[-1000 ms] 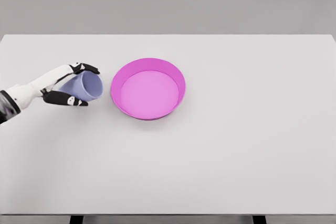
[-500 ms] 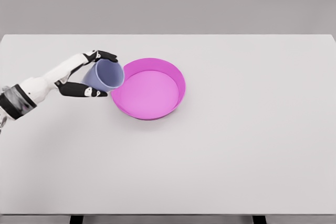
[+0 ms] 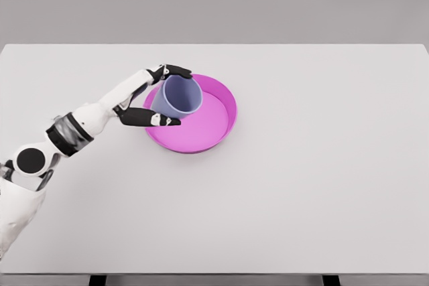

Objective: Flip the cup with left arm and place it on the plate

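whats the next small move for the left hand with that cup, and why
Probably turn the cup fully upright and lower it onto the plate. The left hand grips the cup over the plate's left part, but the cup is tilted, its opening facing up and to the right, and it looks not yet set down. Releasing now would likely tip it.

Matt cup (image 3: pixel 178 96) – smooth matt plate (image 3: pixel 208 120)
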{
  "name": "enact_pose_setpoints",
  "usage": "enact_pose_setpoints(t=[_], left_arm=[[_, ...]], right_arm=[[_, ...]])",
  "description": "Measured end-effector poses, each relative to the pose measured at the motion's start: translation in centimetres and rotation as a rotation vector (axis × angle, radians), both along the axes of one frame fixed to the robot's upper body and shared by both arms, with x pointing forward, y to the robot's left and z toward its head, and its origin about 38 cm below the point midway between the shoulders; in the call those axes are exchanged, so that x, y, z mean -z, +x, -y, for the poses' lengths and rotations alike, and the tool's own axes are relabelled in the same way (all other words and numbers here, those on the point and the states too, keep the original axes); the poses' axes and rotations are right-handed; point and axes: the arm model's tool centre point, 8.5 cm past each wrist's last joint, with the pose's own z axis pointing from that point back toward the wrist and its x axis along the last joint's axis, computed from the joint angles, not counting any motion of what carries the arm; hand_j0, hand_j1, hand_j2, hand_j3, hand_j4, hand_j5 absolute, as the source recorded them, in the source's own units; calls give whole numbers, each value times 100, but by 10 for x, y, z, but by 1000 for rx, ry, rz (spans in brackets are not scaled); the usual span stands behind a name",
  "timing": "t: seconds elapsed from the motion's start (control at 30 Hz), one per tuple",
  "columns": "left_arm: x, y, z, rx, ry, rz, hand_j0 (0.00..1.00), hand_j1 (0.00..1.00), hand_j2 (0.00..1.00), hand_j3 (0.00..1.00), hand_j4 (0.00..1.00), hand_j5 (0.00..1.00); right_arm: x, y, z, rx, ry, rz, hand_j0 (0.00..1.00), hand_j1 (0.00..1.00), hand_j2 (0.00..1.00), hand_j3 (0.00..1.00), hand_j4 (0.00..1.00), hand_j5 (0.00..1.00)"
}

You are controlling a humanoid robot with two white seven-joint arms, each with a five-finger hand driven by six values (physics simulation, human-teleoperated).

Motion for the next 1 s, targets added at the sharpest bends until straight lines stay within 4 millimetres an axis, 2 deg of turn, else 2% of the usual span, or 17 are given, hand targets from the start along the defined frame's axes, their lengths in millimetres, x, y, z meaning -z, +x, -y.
enact_pose_setpoints(t=[0.53,0.77,1.0], left_arm=[[73,22,42,-66,-139,-219,73,73,73,73,73,73],[74,33,45,-83,-153,-238,73,73,73,73,73,73],[82,35,53,-87,-187,-273,74,74,74,74,74,74]], right_arm=[[0,0,0,0,0,0,100,100,100,100,100,100],[0,0,0,0,0,0,100,100,100,100,100,100],[0,0,0,0,0,0,100,100,100,100,100,100]])
